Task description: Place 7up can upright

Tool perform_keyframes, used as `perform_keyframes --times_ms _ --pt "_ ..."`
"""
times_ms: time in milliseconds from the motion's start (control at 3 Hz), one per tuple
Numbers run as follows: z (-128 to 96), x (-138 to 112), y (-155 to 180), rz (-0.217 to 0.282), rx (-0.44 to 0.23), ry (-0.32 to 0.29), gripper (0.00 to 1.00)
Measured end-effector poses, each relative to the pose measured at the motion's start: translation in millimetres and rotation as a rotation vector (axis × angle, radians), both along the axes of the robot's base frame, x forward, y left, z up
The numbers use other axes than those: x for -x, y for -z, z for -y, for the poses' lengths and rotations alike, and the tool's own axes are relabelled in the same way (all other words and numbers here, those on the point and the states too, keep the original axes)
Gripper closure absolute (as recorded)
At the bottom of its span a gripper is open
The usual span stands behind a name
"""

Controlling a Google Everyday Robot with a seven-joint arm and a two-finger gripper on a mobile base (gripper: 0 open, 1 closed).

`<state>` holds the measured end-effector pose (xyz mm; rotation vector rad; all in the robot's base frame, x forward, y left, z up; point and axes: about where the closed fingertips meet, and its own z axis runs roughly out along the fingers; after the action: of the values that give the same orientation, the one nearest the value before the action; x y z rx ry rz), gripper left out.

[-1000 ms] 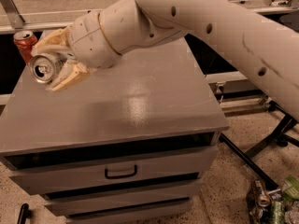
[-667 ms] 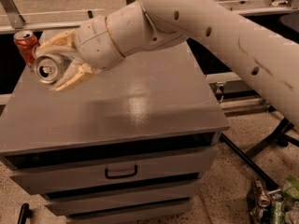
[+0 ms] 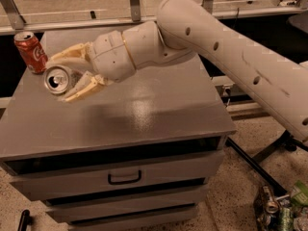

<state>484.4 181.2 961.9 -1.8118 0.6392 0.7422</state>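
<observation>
The 7up can is held on its side, its silver pull-tab top facing the camera, above the left part of the grey cabinet top. My gripper is shut on the can, one cream finger above it and one below. The white arm reaches in from the right. Most of the can's body is hidden by the fingers.
A red Coca-Cola can stands upright at the cabinet's back left corner, just left of the held can. The cabinet has drawers with a black handle. Crushed cans and litter lie on the floor at lower right.
The gripper with the can has shifted slightly right and down, away from the Coca-Cola can. The can stays on its side in the fingers.
</observation>
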Motion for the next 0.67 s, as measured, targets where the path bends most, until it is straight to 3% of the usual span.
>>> perform_keyframes --times_ms 333,667 --pt "5.4 2.2 11.7 -0.076 0.004 -0.023 1.0" --pt "26.8 8.5 36.7 -0.192 0.04 -0.034 1.0"
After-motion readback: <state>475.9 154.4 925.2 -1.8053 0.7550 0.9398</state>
